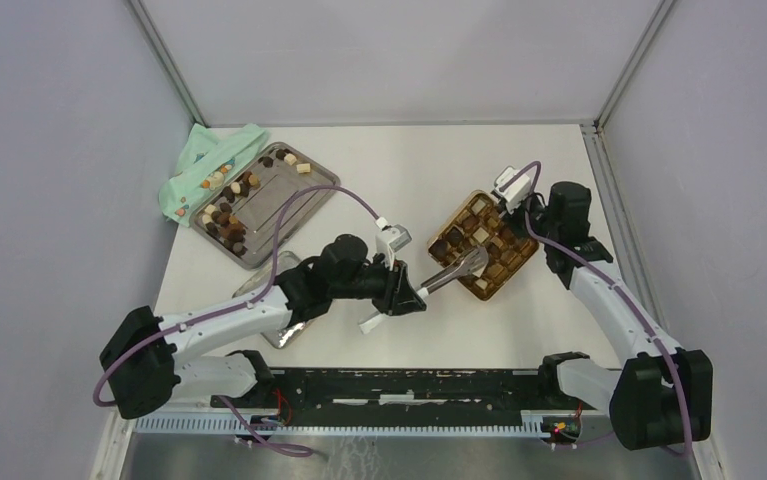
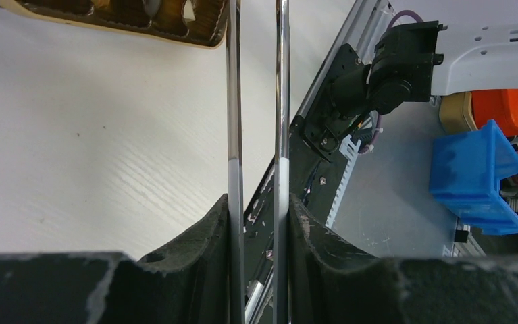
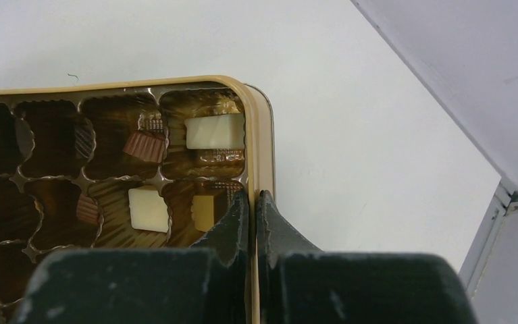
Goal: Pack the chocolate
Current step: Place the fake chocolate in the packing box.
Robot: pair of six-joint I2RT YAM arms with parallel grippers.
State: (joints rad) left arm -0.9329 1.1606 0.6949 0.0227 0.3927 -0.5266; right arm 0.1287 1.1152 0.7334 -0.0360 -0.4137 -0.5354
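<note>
**Tongs at the tin, rim held fast**

Our left gripper (image 2: 259,209) clamps the metal tongs (image 2: 234,101) across their two arms. The arms run out ahead of the fingers toward the gold tin (image 3: 264,135), and we judge the tool is there to reach the small cups. Our right gripper (image 3: 251,202) pinches the tin's rim, one finger inside and one outside, likely to steady it. The chocolate (image 3: 214,130) sits in cups just left of those fingers, and more lies on the tray (image 1: 274,190) well behind the left fingers. The tong tips are over the tin, but we cannot tell whether they carry a piece.
</note>
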